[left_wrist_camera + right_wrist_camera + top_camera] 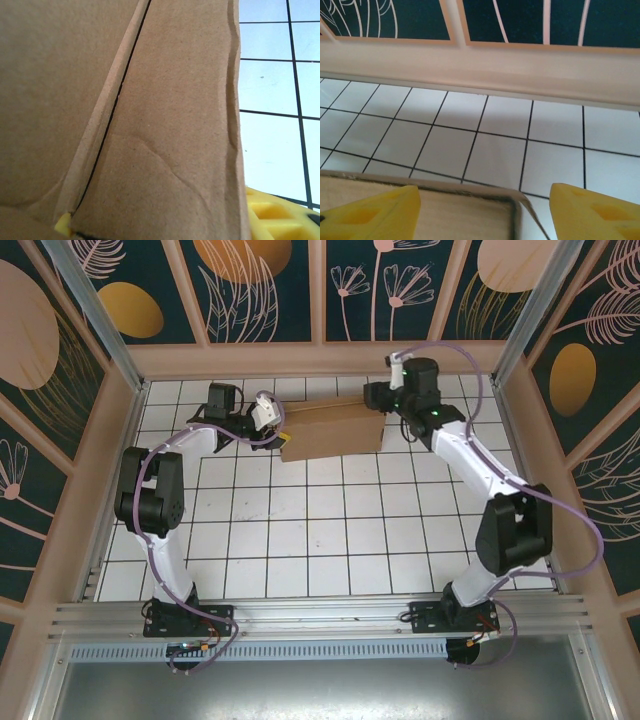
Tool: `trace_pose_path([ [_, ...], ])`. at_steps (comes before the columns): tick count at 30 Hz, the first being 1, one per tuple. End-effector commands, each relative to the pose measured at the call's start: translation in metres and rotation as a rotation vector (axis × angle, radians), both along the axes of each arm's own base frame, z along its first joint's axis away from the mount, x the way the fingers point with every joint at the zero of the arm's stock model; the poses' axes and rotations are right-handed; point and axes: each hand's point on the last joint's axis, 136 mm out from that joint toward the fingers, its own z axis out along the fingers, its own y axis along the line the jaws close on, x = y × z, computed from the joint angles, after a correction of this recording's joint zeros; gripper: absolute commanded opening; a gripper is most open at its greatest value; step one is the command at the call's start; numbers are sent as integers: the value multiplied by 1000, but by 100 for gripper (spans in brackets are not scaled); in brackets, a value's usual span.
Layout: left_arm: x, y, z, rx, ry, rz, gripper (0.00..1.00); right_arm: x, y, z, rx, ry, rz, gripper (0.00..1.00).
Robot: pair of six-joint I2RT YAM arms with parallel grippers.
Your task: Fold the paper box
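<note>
**Left claw grasps box end, right claw released**

Top view: the box (330,430), brown cardboard, lies at the far middle of the tiled table (300,540), near the back wall (320,358). The left claw (277,424) meets its left end. The right claw (370,398) sits at its far right corner.

Left wrist view: cardboard takes up most of the frame, with a dark seam between two panels and a crease across the nearer one. Yellow fingers (280,217) show at both bottom sides with the cardboard between them. The one at frame right lies against the cardboard's edge, so the claw is clenched on the box.

Right wrist view: two yellow fingers (375,215) stand wide apart, released. The box's edge and rounded corner lie low between them, with a gap to the finger at frame right. Beyond are tiles and the foot of the wall.
</note>
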Motion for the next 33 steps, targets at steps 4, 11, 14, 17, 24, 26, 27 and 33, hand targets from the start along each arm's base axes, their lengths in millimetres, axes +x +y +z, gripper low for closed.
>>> trace_pose_path([
  [4, -8, -3, -16, 20, 64, -55, 46, -32, -26, 13, 36, -119, 278, 64],
  [11, -12, -4, -17, 24, 71, -81, 47, -48, -25, -26, -132, -105, 473, 56],
  [14, -15, -5, -17, 25, 74, -91, 47, -38, -28, -35, -168, -76, 474, 48],
  [17, -15, -4, -17, 27, 75, -92, 47, -29, -28, -39, -182, -49, 484, 39],
  [24, -17, -4, -17, 27, 75, -95, 47, -16, -22, -42, -164, -15, 514, 16],
  [26, -17, -4, -17, 27, 76, -95, 47, -13, -22, -41, -160, -16, 513, 4],
  [27, -17, -4, -17, 26, 74, -94, 47, -14, -21, -40, -158, -17, 516, 3],
  [33, -14, -4, -16, 22, 77, -80, 47, -15, -15, -39, -149, -5, 499, 0],
])
